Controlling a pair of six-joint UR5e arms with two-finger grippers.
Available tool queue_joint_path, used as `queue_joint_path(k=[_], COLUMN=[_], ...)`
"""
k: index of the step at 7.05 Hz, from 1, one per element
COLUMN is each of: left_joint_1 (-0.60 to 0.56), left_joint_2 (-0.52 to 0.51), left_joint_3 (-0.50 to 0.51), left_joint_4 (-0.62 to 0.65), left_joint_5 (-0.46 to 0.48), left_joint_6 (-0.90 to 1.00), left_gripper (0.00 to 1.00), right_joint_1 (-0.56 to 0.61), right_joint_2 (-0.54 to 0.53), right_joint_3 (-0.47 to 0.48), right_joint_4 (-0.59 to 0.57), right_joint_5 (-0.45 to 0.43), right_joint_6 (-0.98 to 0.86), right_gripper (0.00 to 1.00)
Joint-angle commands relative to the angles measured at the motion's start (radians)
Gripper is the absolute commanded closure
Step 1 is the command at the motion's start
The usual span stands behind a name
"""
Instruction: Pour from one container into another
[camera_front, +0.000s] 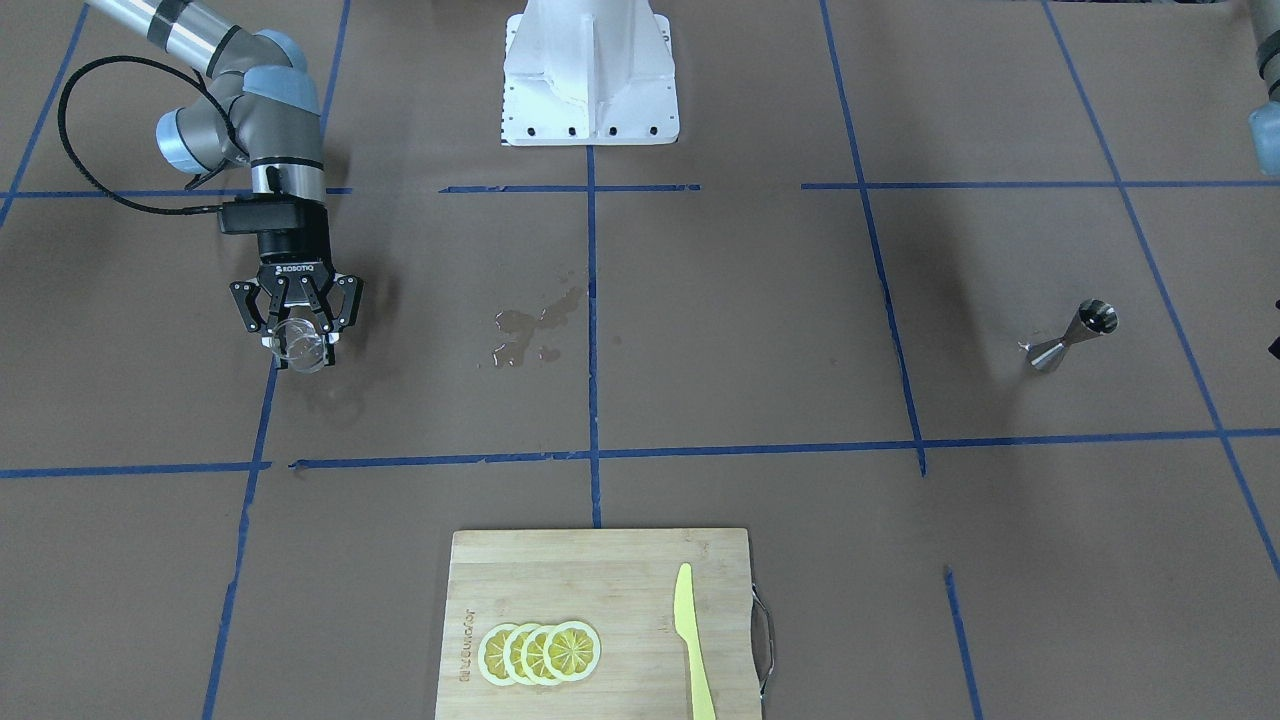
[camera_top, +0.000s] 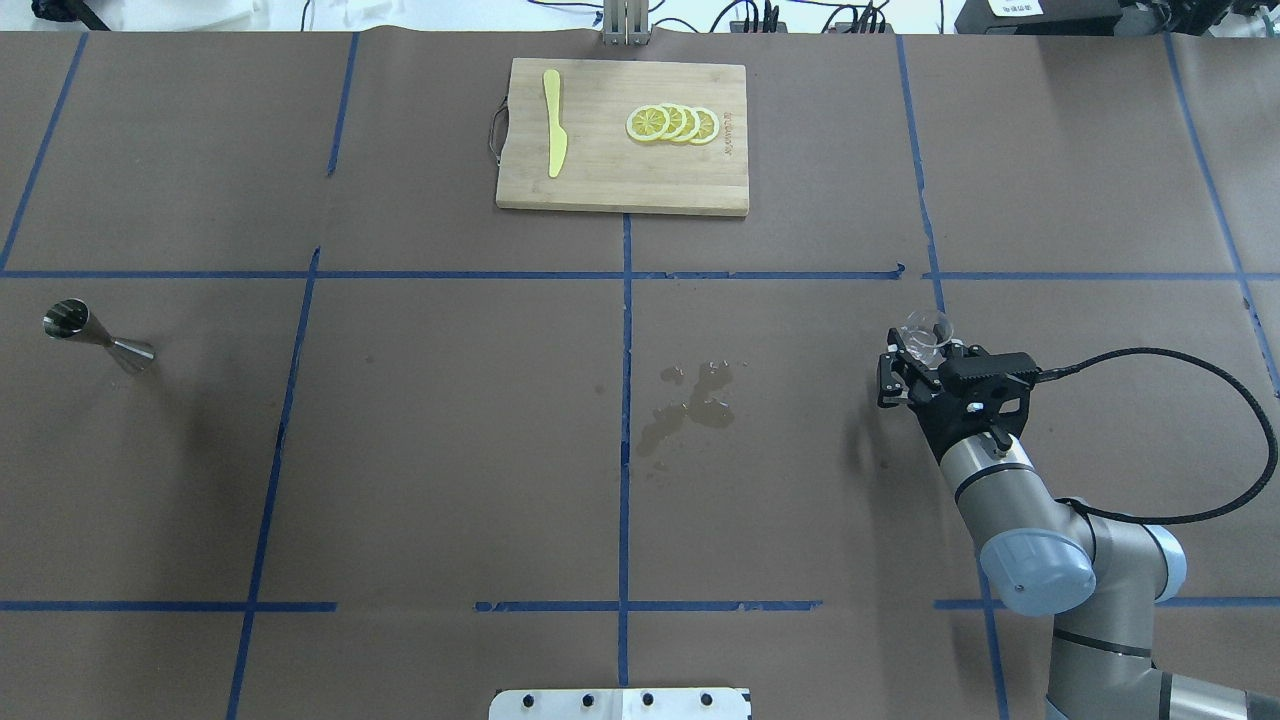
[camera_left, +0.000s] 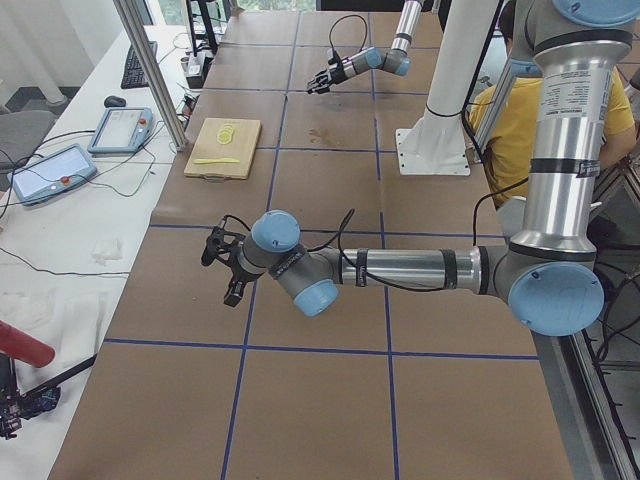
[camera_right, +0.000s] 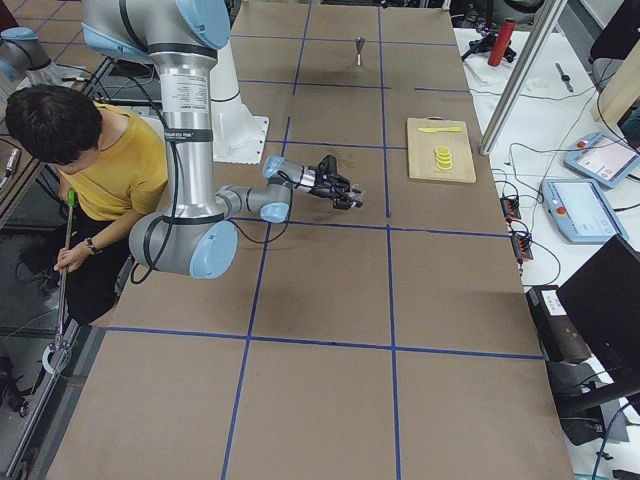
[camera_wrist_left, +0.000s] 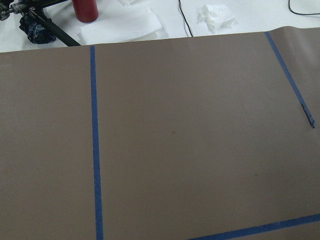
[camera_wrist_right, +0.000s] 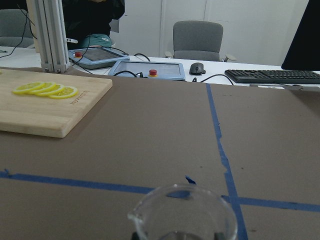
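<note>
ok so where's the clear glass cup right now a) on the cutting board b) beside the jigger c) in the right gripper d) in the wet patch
c: the right gripper is shut on the glass cup, whose rim shows between its fingers in the right wrist view, far across the table from the jigger.

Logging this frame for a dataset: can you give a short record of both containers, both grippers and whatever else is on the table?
glass cup: upright, gripped by the right gripper
jigger: standing free on the robot's left side
left gripper: at neither container; open
wet patch: between glass cup and jigger
cutting board: across from the robot, carrying lemon slices and a yellow knife
</note>
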Motion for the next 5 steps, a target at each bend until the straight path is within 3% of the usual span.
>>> queue_joint_path(k=[1,5], left_joint_1=[0.0,0.0], left_joint_2=[0.0,0.0], left_joint_3=[-0.027,-0.028], left_joint_4=[0.003,0.003], left_joint_5=[0.0,0.001], left_joint_6=[-0.052,-0.059], left_gripper=[0.0,0.0], right_joint_1=[-0.016,-0.053], right_joint_2=[-0.02,-0.024], right_joint_3=[-0.021,-0.042], right_joint_4=[0.023,0.023], right_joint_5=[-0.021,-0.077], right_joint_6=[0.003,0.023], right_gripper=[1.0,1.0])
